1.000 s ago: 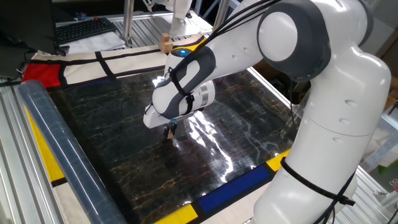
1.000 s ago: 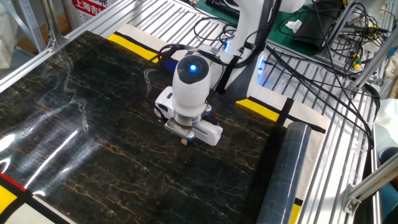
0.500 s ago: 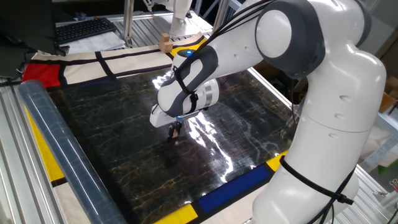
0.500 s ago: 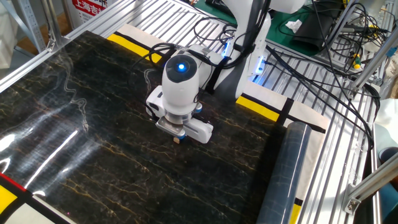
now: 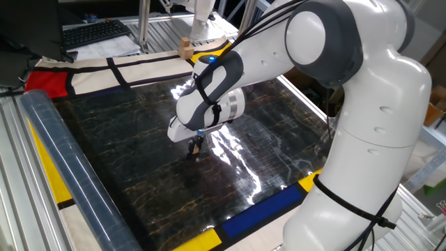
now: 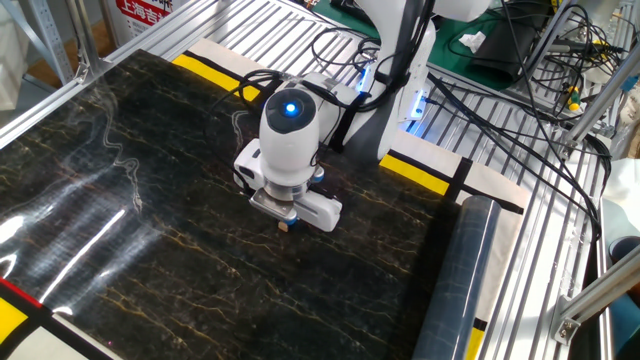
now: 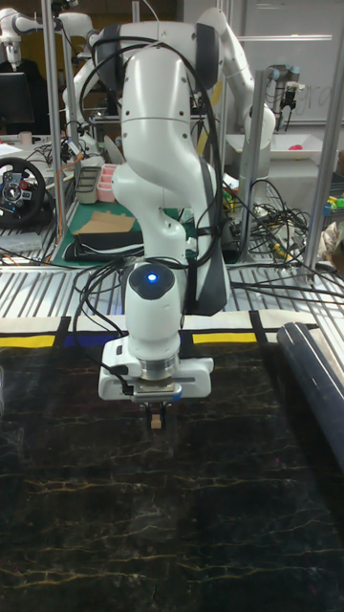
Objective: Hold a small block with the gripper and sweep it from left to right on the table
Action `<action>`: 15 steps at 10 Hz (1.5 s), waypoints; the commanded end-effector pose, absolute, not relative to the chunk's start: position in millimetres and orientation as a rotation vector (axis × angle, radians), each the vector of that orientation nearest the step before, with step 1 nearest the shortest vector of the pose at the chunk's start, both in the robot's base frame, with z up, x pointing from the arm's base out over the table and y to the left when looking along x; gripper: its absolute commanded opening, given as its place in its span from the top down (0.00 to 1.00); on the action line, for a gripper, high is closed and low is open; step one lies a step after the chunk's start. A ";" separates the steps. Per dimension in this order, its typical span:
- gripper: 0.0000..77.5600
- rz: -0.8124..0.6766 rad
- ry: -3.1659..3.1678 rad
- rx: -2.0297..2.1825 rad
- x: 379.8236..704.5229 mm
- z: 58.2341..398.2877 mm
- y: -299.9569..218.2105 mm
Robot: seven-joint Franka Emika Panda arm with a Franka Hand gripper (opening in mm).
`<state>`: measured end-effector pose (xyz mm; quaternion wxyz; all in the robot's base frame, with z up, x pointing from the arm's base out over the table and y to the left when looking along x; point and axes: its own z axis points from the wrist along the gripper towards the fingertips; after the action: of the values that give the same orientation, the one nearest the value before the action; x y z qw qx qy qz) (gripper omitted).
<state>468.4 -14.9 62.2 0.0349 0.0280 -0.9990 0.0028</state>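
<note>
The tiny light-tan wooden cube [image 7: 154,421] is held between the fingertips of the small dark two-fingered pincer [image 7: 154,415], w/ its lower part showing just below them. It is also seen in the other fixed view as a pale speck under the pincer [image 6: 285,222], at or just above the glossy black marble-patterned surface [image 6: 150,250]; contact cannot be told.

The cube is judged very light, stiff & not fragile. Being so small w/ smooth wood faces, it could probably twist or slip out if dragged hard on the sheet. The best hold is judged to be on two opposite flat faces, pads centred, w/ only a little of the cube left below.

Vs. 1.0 s ago, the pincer w/ the cube has been shifted sideways over the surface. Vs. 0.5 s ago, almost no change is seen.
</note>
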 end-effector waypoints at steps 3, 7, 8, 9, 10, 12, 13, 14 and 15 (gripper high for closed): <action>0.99 -0.008 -3.033 0.047 465.2 57.0 10.4; 0.99 -0.011 -3.011 0.019 461.3 52.3 23.3; 0.99 -0.010 -3.007 0.016 460.7 53.0 24.7; 0.99 -0.006 -2.999 0.012 458.1 56.0 30.3; 0.99 -0.004 -2.993 0.010 456.4 57.1 32.8; 0.99 -0.004 -2.987 0.008 453.5 57.9 36.7; 0.99 -0.004 -2.986 0.007 452.9 58.1 37.5; 0.99 -0.003 -2.981 0.003 450.6 59.4 41.0; 0.99 -0.001 -2.979 -0.004 449.4 60.3 43.3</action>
<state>456.6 37.6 61.7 0.0724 0.0018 -0.9974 -0.0013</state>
